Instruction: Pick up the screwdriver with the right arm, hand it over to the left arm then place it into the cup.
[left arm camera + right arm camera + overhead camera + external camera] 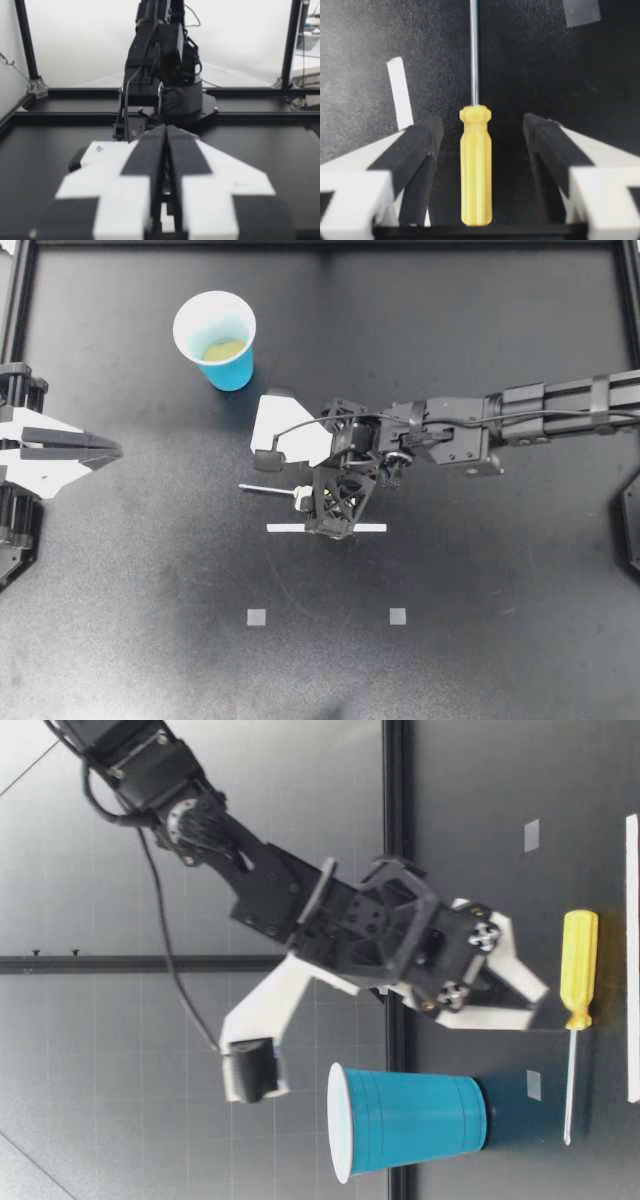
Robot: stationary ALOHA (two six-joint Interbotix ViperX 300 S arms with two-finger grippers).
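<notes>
The screwdriver (262,489) lies flat on the black table; only its thin shaft and the front end of its handle show in the top view, and its yellow handle (476,170) shows in the right wrist view. My right gripper (335,502) points down over the handle, a little above the table. It is open, with a finger (420,142) on each side of the handle and a gap on both sides. The blue cup (215,340) stands upright at the back left. In the low view the right gripper (535,1005) hangs just above the handle (579,965). My left gripper (100,448) is shut on nothing at the left edge.
A white tape strip (326,528) lies just in front of the screwdriver, and two small grey squares (256,617) (397,616) lie nearer the front. A black frame rail (320,246) borders the table at the back. My right arm (160,75) stands ahead of the left gripper (165,131).
</notes>
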